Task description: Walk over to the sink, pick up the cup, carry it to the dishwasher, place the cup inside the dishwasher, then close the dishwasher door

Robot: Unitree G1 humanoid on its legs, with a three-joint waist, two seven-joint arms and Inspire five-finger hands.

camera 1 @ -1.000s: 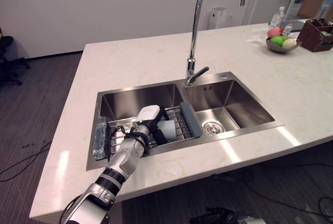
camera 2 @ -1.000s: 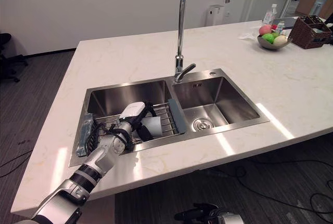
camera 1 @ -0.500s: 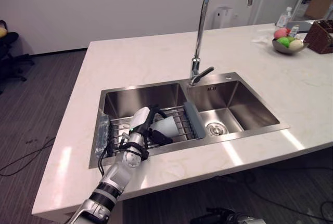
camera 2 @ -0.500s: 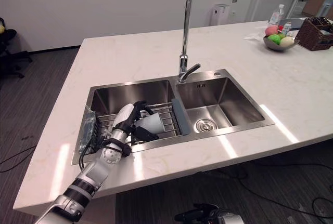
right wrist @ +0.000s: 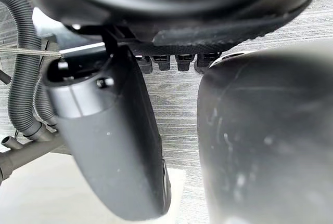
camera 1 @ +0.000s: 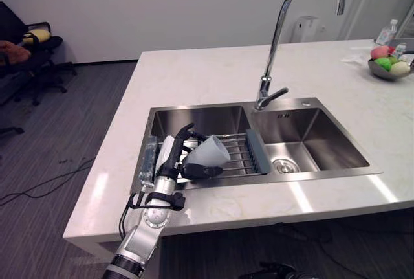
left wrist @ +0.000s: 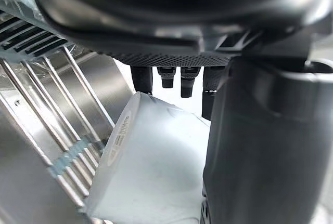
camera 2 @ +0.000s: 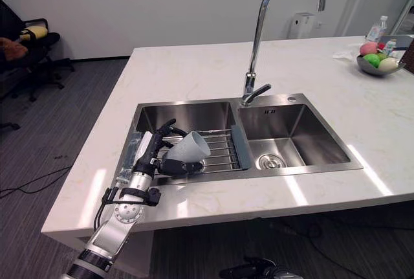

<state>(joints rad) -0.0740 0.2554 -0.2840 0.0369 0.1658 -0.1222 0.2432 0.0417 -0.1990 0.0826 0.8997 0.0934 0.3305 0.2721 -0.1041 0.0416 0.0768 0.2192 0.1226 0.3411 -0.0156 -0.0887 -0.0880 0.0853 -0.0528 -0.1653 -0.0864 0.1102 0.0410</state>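
As left robot hand [camera 1: 172, 161] clasps smooth tapered cup [camera 1: 210, 151], glossy steel sink [camera 1: 323, 142]

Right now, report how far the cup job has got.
Done: at the sink, the left hand has its fingers curled round the white cup. In hand: cup held tilted, seemingly clear of the wire rack in the left basin. Right hand idle. Left: carry to the dishwasher, place inside, close the door.

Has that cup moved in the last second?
Yes. The left hand has drawn the cup away from the rack's grey end, toward the robot's left, seemingly lifting it.
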